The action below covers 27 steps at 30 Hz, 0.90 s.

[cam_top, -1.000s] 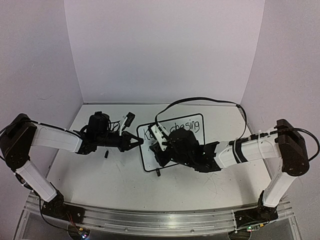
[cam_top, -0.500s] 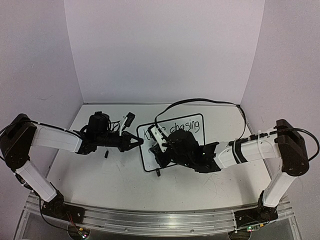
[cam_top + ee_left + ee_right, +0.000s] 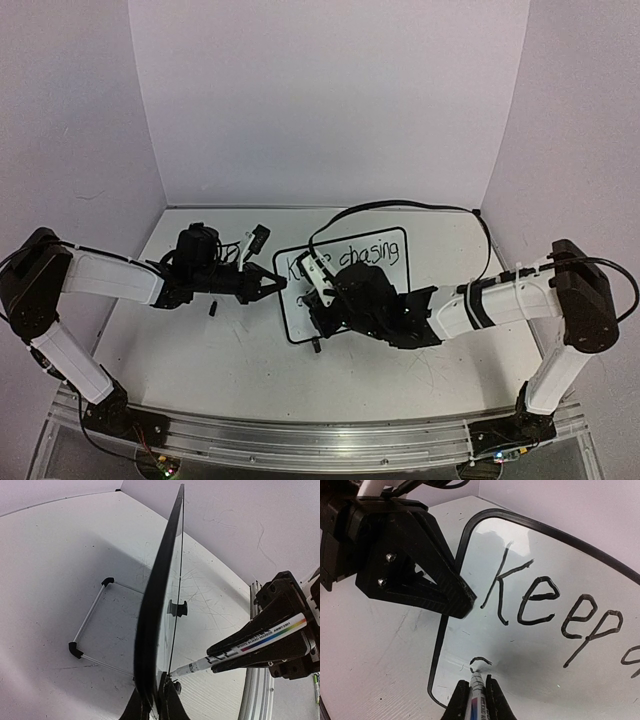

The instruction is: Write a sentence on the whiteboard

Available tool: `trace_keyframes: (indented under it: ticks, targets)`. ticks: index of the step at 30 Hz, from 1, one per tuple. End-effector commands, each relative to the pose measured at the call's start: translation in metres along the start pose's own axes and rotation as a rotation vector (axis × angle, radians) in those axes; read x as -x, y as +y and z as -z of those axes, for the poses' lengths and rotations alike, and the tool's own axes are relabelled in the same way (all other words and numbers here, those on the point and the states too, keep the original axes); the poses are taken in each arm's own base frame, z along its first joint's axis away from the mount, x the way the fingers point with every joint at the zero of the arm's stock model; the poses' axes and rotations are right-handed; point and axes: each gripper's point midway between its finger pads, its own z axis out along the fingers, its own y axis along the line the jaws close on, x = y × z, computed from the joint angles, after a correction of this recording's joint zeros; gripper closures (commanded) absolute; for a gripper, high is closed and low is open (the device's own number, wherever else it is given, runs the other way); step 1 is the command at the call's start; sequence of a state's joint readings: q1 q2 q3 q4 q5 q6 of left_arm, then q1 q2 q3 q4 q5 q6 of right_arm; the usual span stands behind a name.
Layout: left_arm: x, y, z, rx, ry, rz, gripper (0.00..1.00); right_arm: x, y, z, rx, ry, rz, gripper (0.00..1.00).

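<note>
Right wrist view is showing the right pincer (image 3: 477,700) clamping the marker (image 3: 476,682), its tip starting the sentence's (image 3: 555,605) second line under "Keep". Meanwhile the left pincer (image 3: 463,604) is pinching the whiteboard's (image 3: 535,680) edge on the bench (image 3: 380,645), likely steadying it against writing pressure.
</note>
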State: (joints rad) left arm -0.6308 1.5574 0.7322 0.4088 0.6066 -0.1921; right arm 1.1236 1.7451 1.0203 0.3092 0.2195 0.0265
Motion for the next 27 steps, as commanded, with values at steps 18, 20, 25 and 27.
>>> trace_keyframes:
  ticks: [18,20,25,27]
  targets:
    - [0.020,0.027,0.008,0.160,-0.049,-0.074,1.00,0.042,-0.033,0.014,-0.146,-0.139,-0.044,1.00]
    - [0.020,0.027,0.008,0.161,-0.047,-0.074,1.00,0.045,-0.035,0.014,-0.153,-0.147,-0.048,1.00]
    - [0.020,0.027,0.007,0.161,-0.048,-0.074,1.00,0.053,-0.040,0.014,-0.168,-0.165,-0.056,1.00]
    - [0.020,0.027,0.007,0.161,-0.048,-0.074,1.00,0.056,-0.041,0.015,-0.171,-0.173,-0.060,1.00]
